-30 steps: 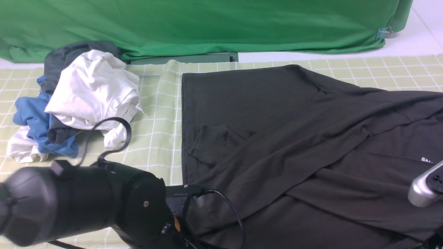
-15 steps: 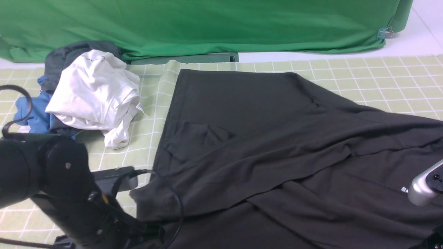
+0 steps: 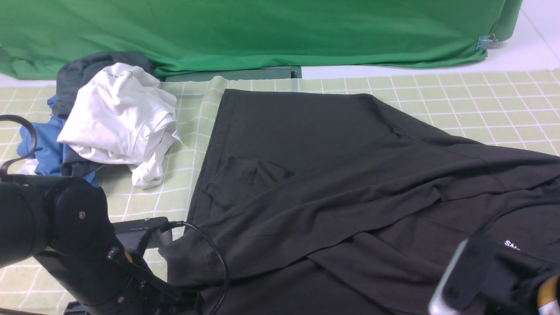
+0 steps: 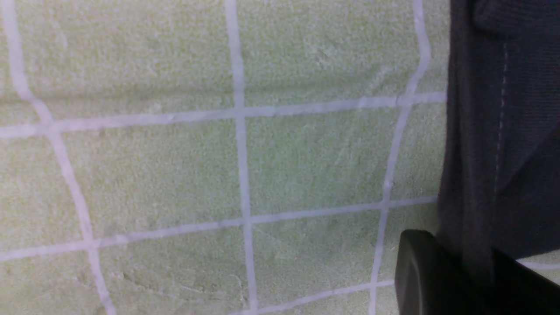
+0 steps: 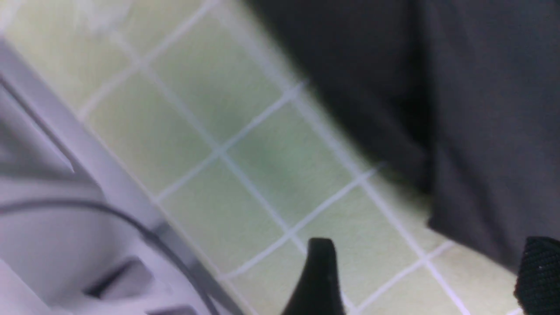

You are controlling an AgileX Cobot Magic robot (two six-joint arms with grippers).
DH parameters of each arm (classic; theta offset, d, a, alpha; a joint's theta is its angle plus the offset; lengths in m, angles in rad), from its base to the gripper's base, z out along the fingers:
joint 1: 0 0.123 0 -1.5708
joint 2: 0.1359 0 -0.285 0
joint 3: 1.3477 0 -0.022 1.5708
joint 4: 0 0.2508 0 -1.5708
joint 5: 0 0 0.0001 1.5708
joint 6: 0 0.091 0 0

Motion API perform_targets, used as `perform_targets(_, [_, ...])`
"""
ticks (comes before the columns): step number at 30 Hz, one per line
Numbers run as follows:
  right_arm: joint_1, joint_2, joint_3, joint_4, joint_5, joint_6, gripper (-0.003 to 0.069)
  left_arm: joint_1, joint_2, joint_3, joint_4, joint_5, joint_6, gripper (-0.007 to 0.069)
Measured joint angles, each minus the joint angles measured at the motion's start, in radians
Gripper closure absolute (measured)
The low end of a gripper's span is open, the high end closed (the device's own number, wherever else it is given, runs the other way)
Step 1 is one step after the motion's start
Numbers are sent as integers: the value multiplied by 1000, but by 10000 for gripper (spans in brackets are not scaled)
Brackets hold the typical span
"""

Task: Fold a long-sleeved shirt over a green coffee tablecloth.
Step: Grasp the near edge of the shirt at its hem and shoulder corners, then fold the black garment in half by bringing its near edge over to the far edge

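Left gripper point(image 4: 470, 273): clamped on the long-sleeved shirt's point(image 3: 332, 183) near-left edge, at 7 o'clock.
Right gripper point(image 5: 428, 280): fingers apart, above the shirt's edge at 5 o'clock.
Change: right arm point(image 3: 490, 271) has swung into sight at 5 o'clock; left hem dragged slightly toward 8.
Shirt axis: spread on the green coffee tablecloth point(image 3: 481, 92), long axis 9 to 3 o'clock, straight hem toward 9, white lettering toward 4.
Far: white shirt point(image 3: 118, 118) and blue garment point(image 3: 41, 148) heaped at 10 o'clock.

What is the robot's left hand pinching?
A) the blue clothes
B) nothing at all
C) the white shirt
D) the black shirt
D: in the left wrist view, the edge of the black long-sleeved shirt runs down between the two fingers of the left gripper, just above the green checked tablecloth.
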Motion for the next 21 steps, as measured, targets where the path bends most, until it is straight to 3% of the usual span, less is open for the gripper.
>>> perform_targets(7, [58,181,0,-189,-101,101,100,0,0,0,1,-8,9,603])
perform_targets(12, [63,238,0,-210,-125,114,119,0,0,1,1,-28,31,603])
perform_targets(14, [63,261,0,-215,-130,113,214,0,0,2,2,-45,35,603])
perform_targets(15, [63,266,0,-217,-130,109,294,0,0,2,3,-56,39,603])
perform_targets(16, [63,266,0,-217,-130,106,309,0,0,2,3,-57,39,603])
perform_targets(18, [63,266,-6,-222,-110,91,508,0,0,2,4,-73,60,603])
perform_targets(21, [63,255,-31,-222,-54,86,610,0,-12,2,4,-71,80,603])
